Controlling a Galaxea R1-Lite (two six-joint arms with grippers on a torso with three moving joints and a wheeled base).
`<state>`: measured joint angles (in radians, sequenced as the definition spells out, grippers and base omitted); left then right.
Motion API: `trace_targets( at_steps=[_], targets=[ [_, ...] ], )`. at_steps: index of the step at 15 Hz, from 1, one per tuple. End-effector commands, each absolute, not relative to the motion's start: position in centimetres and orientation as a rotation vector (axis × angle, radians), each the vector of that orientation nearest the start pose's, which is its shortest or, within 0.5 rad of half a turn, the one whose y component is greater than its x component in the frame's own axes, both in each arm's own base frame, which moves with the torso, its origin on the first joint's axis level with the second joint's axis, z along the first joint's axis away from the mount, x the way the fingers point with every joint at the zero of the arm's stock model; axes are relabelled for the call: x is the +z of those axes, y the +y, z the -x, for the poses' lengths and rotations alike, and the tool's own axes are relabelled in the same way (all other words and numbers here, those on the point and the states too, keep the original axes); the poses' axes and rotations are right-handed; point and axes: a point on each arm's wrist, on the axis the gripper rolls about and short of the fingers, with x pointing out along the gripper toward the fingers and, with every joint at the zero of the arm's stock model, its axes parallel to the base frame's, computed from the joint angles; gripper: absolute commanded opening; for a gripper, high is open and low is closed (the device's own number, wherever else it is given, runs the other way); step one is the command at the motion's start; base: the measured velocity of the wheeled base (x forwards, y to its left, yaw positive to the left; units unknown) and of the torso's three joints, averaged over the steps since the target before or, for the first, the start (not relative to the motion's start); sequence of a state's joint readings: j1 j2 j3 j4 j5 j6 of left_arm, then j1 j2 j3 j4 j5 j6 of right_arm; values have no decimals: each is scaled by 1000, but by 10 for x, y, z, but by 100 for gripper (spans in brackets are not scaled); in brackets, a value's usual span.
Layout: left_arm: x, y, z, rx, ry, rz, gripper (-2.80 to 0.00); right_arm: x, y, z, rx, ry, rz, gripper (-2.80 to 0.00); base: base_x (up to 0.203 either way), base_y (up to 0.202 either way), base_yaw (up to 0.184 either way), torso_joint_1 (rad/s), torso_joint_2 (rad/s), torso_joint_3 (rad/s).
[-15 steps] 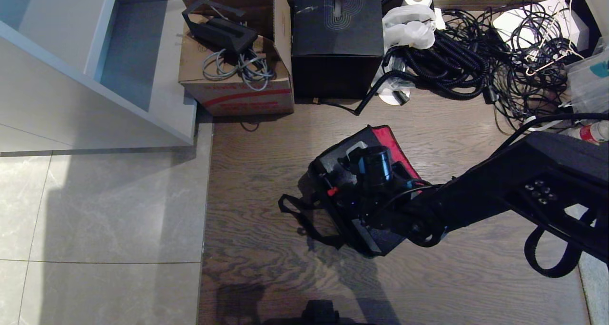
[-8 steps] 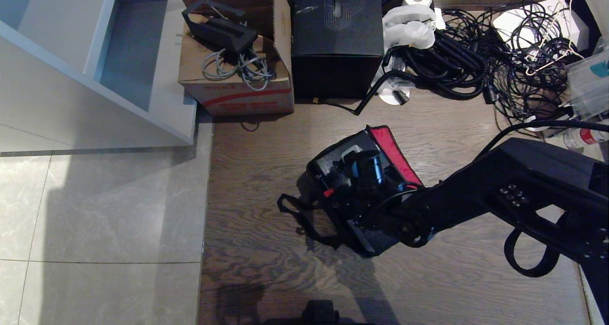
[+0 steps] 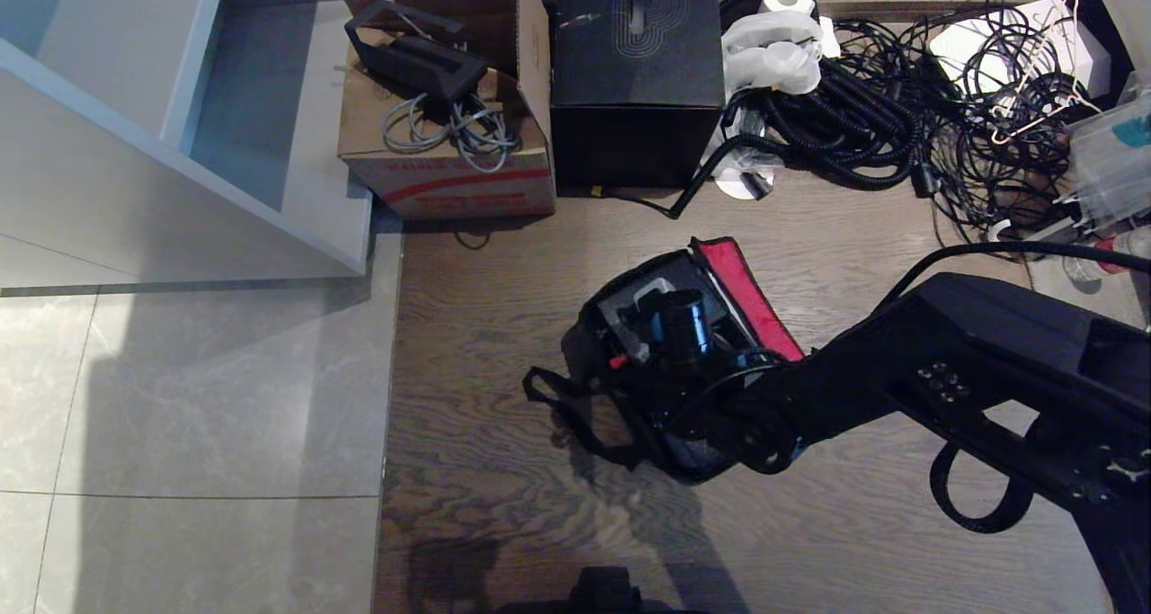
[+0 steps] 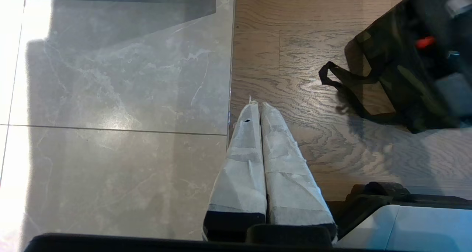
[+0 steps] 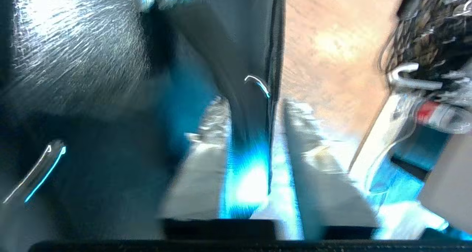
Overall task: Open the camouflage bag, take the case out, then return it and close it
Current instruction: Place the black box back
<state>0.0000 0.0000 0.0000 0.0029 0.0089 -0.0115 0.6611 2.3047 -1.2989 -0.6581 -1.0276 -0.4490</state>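
The bag (image 3: 629, 371) lies open on the wooden floor at the frame's centre, its long axis running from upper left to lower right, the red-lined lid (image 3: 751, 299) folded back toward the upper right. The right hand (image 3: 670, 331) is directly over the opening, reaching in from the lower right. In the right wrist view its fingers (image 5: 201, 163) stand apart on either side of a thin dark upright edge (image 5: 265, 97), seemingly not pressed on it. That edge could be the bag's wall or lid. The case seems to sit inside the bag beneath the hand, though the wrist hides most of it.

The left hand (image 4: 256, 108) hangs clenched and empty over the floor seam, well apart from the bag.

A cardboard box (image 3: 450, 146), a big black box (image 3: 634, 75) and tangled cables (image 3: 899, 111) line the upper frame, none in the way.
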Motion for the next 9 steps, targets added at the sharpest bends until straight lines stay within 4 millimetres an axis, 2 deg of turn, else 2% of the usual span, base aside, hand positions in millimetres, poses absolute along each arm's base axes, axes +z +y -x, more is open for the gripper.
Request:
trace_targets(
  at_steps=[1, 5, 9],
  targets=[
    [75, 0, 23, 9, 3, 12, -280, 76, 257, -365, -312, 326, 719, 0, 0, 0, 0, 0, 0, 0],
    [75, 0, 23, 9, 3, 12, -280, 81, 252, -357, -308, 338, 731, 0, 0, 0, 0, 0, 0, 0],
    [75, 0, 23, 9, 3, 12, -280, 102, 233, -329, -263, 345, 740, 0, 0, 0, 0, 0, 0, 0]
  ],
)
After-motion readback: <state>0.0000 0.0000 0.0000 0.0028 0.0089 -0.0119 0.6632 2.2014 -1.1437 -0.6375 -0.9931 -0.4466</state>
